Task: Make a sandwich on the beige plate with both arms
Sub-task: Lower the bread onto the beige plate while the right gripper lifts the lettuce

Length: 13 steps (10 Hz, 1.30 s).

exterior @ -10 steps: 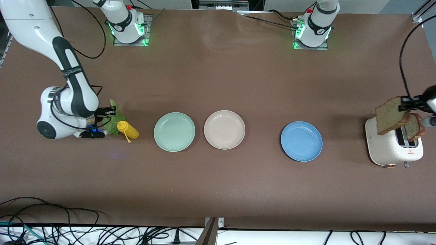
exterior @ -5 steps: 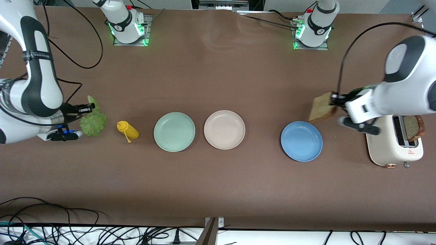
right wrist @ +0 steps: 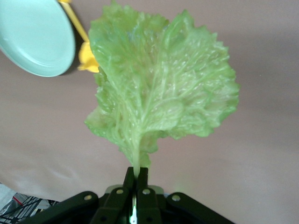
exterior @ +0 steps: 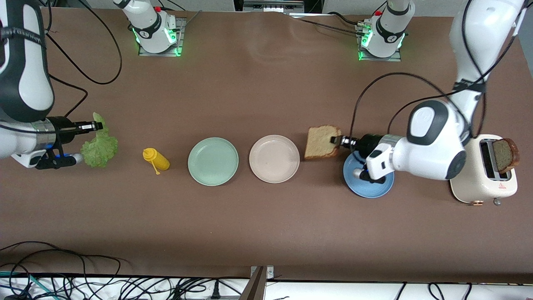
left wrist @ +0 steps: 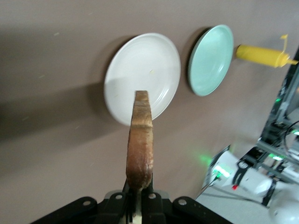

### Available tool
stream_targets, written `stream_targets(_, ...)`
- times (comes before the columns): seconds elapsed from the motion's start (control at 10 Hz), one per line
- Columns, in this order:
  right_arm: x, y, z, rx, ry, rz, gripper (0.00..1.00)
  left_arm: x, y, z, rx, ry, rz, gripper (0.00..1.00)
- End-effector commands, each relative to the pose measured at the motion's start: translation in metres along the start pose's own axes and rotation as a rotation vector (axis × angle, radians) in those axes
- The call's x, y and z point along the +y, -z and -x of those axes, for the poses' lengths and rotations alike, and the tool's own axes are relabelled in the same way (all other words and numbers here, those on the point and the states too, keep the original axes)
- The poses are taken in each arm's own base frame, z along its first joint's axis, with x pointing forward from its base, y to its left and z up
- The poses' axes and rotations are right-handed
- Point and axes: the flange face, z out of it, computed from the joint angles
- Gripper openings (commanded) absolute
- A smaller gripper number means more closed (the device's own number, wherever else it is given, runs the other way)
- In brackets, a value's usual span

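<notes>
Front view: the left pincer [exterior: 338,140] grips a bread slice [exterior: 320,142] above the counter [exterior: 266,216], between the beige plate [exterior: 274,158] and blue plate [exterior: 369,183].

Left wrist view: the slice hangs edge-on.

Right wrist view: the right pincer [right wrist: 136,181] clamps the lettuce [right wrist: 159,93] stem.

Materials and surface finish of the items in view

The desk [exterior: 266,96] has a matt brown covering, slightly creased near the bases. The beige plate [exterior: 274,158], mint-green plate [exterior: 213,161] and blue plate [exterior: 368,183] look like smooth matt plastic. The bread slice [exterior: 320,141] has a porous tan crumb and rough brown crust; a second slice [exterior: 505,155] is darker and speckled. The lettuce leaf [right wrist: 159,93] is ruffled, veined, faintly glossy. The toaster [exterior: 483,179] is smooth cream with a soft sheen. The yellow bottle [exterior: 156,158] is glossy plastic. Arm shells are glossy white
</notes>
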Motion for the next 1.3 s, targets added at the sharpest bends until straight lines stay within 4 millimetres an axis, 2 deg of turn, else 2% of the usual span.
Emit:
stream_targets(0.0,-0.062,0.032,0.008,0.045,-0.033,-0.020,0.00,0.028,-0.037,-0.021,0.085,-0.035,0.053,0.00)
stream_targets(0.2,-0.114,0.035,0.004,0.090,-0.109,-0.038,0.00,0.021,-0.074,-0.032,0.110,-0.098,0.127,0.00)
stream_targets(0.4,-0.161,0.028,-0.003,0.131,-0.195,-0.071,0.00,-0.011,-0.107,-0.043,0.092,-0.198,0.223,0.00)
stream_targets(0.5,-0.183,0.021,-0.008,0.144,-0.236,-0.077,0.00,-0.017,-0.121,-0.042,0.080,-0.209,0.250,0.00)
stream_targets(0.7,-0.215,0.006,-0.022,0.172,-0.302,-0.094,0.00,-0.037,-0.141,-0.046,0.076,-0.220,0.278,0.00)
stream_targets(0.9,-0.236,-0.007,-0.031,0.186,-0.339,-0.105,0.00,-0.043,-0.161,-0.044,0.088,-0.243,0.257,0.01)
stream_targets(1.0,-0.246,-0.012,-0.036,0.202,-0.337,-0.105,0.00,-0.045,-0.164,-0.043,0.087,-0.238,0.260,0.86)
stream_targets(1.1,-0.252,-0.023,-0.043,0.205,-0.339,-0.108,0.00,-0.048,-0.160,-0.044,0.090,-0.249,0.258,1.00)
stream_targets(1.2,-0.265,-0.029,-0.045,0.213,-0.334,-0.106,0.00,-0.044,-0.162,-0.043,0.088,-0.264,0.256,1.00)
